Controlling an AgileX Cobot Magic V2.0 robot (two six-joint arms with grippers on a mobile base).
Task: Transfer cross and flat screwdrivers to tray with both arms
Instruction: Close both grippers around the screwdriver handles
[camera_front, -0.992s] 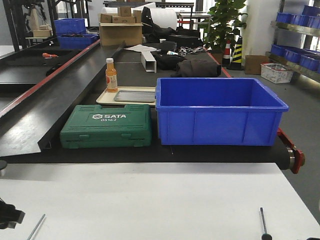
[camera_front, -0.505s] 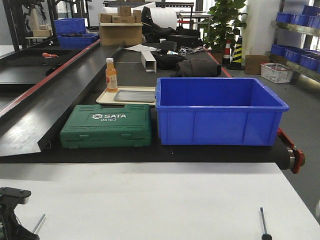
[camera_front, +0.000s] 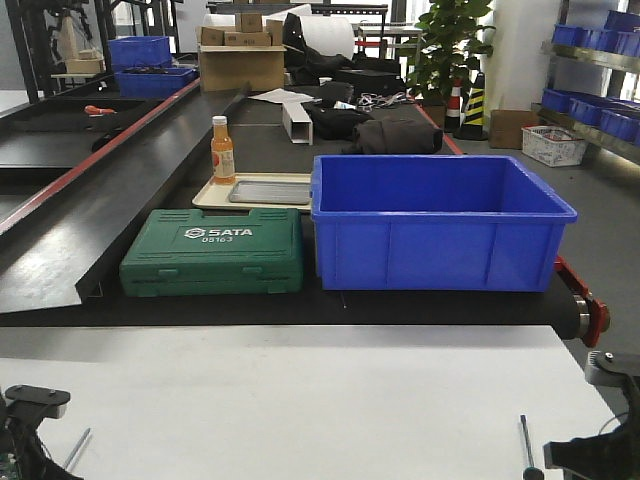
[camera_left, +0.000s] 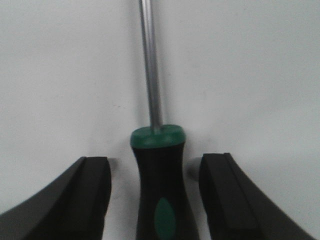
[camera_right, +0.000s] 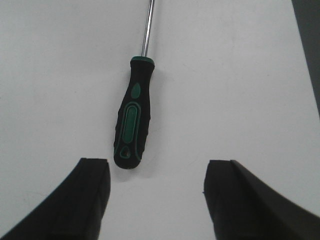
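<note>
One screwdriver lies on the white table, its black and green handle (camera_left: 160, 185) between the fingers of my left gripper (camera_left: 156, 167). That gripper is open, with a gap on each side of the handle, and the steel shaft (camera_front: 75, 450) points away. The other screwdriver (camera_right: 132, 120) lies just ahead of my open right gripper (camera_right: 157, 167), its butt close to the left fingertip (camera_right: 95, 172) and outside the jaws. In the front view this one (camera_front: 525, 448) sits at the bottom right. The grey metal tray (camera_front: 270, 192) rests far back on the black belt.
A cream plastic tray (camera_front: 212, 197) holds the grey tray and an orange bottle (camera_front: 222, 150). A green SATA case (camera_front: 214, 251) and a deep blue crate (camera_front: 440, 225) stand on the belt between the white table and the trays.
My left gripper has come down over its screwdriver at the bottom left. My right arm has come into the front view at the bottom right, beside the other screwdriver. Neither screwdriver has moved.
</note>
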